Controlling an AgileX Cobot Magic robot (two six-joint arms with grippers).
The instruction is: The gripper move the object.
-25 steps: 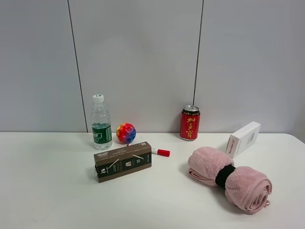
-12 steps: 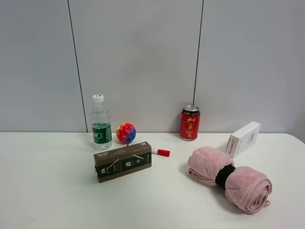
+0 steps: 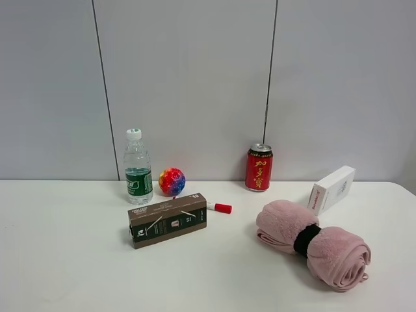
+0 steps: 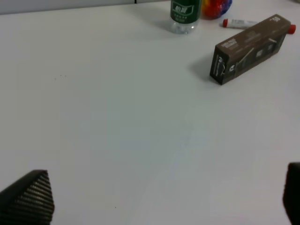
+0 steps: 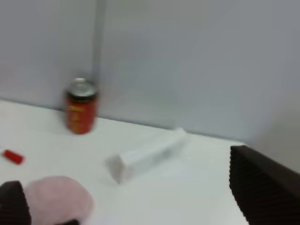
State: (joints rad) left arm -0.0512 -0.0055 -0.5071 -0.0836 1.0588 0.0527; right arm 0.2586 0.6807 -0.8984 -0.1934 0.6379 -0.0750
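The clear water bottle (image 3: 138,168) with a green label and a white cap stands upright at the back left of the white table (image 3: 58,260), beside a rainbow ball (image 3: 171,181). Neither arm shows in the exterior high view. In the left wrist view only the bottle's lower part (image 4: 184,14) shows, far ahead of my left gripper (image 4: 164,197), whose black fingertips (image 4: 28,197) stand wide apart and empty. My right gripper (image 5: 136,197) is also open and empty. Its blurred view faces the red can (image 5: 80,107), and the bottle is out of that view.
A brown box (image 3: 168,220) lies in front of the bottle, with a red-capped marker (image 3: 220,207) behind it. The red can (image 3: 259,169) stands at the back middle. A white box (image 3: 332,189) and a rolled pink towel (image 3: 312,242) lie on the right.
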